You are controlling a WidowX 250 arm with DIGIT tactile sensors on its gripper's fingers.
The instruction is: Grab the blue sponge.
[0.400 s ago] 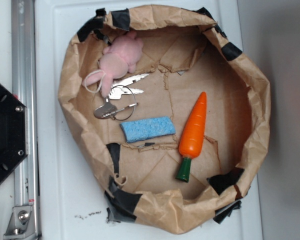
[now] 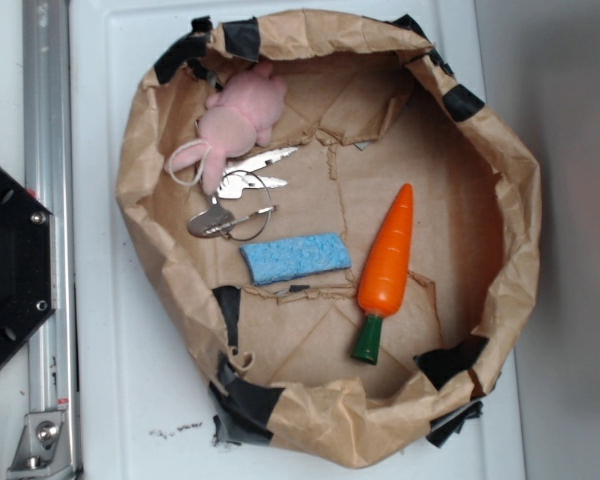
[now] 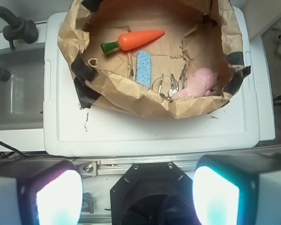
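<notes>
- Because the arm was parked well back over its black base (image 2: 5, 270), outside the paper tub at the far left, nothing touched the things inside; the hand (image 3: 136, 194) showed only in the wrist view, its two pale pads spread wide apart and holding nothing.
- Since crumpled brown paper formed a rough tub (image 2: 145, 200) patched with black tape on the white bench (image 2: 100, 390), its raised, creased walls penned all the items on the flat floor.
- Against the upper-left wall slumped a soft pink plush toy (image 2: 235, 115), fuzzy and rounded.
- Just below it lay metal keys (image 2: 230, 205) on a thin wire ring, hard and shiny.
- Near the middle, just below the keys, the blue sponge (image 2: 296, 257) lay flat, a porous, speckled light-blue rectangle with open paper around it, so a grasp from above looked feasible.
- To its right, close but apart, rested the smooth, glossy orange toy carrot (image 2: 388, 265), tapered, its green stem pointing down.
</notes>
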